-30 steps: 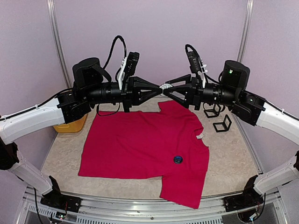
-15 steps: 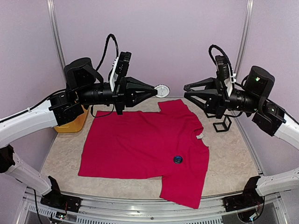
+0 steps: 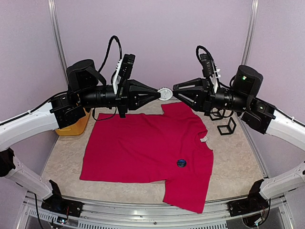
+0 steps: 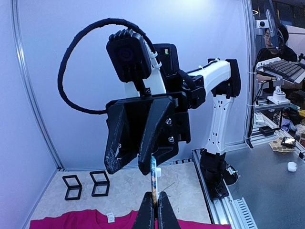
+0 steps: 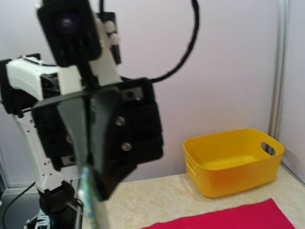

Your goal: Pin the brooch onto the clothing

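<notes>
The crimson-pink clothing (image 3: 138,148) lies flat on the table and shows as a strip at the bottom of the wrist views (image 4: 86,220) (image 5: 238,217). Above its far edge my left gripper (image 3: 158,93) (image 4: 155,198) is shut on a round white-rimmed brooch (image 3: 165,92), edge-on in the left wrist view (image 4: 153,176). My right gripper (image 3: 175,92) (image 4: 128,169) faces it, open, one finger close beside the brooch's free edge. In the right wrist view the brooch is a blurred strip (image 5: 87,200), and my own right fingers do not show there.
A dark round badge (image 3: 181,162) sits on the shirt's chest. A yellow tub (image 3: 71,128) (image 5: 233,162) stands at the far left of the table. Black wire frames (image 3: 226,126) (image 4: 71,187) stand at the far right.
The right gripper left the brooch, swung out to the right, then came back to it with narrower jaws. The left gripper kept hold of the brooch and shifted slightly left.
</notes>
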### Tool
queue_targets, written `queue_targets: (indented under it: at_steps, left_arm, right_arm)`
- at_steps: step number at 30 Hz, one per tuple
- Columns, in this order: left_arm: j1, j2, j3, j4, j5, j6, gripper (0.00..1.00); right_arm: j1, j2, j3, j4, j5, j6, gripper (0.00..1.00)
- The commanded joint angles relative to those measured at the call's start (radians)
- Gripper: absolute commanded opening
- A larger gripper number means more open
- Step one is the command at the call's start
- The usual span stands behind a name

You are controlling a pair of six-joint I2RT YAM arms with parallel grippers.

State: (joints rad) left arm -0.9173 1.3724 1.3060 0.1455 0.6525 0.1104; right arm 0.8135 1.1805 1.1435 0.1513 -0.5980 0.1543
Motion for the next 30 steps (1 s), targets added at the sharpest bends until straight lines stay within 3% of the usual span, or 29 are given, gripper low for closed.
queue_targets:
  at_steps: [1,5,10,15,19,30]
  left_arm:
    - [-0.008,0.000,-0.002,0.000,-0.009,0.006,0.00]
    - [-0.007,0.005,-0.003,0.003,-0.012,0.007,0.00]
    - [-0.001,-0.016,-0.020,0.028,-0.052,0.008,0.00]
    - [-0.002,-0.020,-0.019,0.035,-0.053,0.002,0.00]
    - [-0.004,-0.012,-0.016,0.029,-0.046,-0.004,0.00]
    - [-0.009,-0.003,-0.010,0.013,-0.030,-0.005,0.00]
  right_arm:
    - [0.010,0.020,0.022,0.048,-0.058,0.014,0.26]
    - [0.010,0.021,0.024,0.016,-0.077,-0.010,0.30]
    - [0.009,-0.041,0.022,-0.068,0.013,-0.095,0.32]
    - [0.010,-0.054,0.019,-0.082,-0.052,-0.120,0.43]
    - [0.010,-0.021,0.028,-0.039,-0.093,-0.078,0.45]
    - [0.012,0.030,0.035,0.033,-0.102,-0.027,0.17]
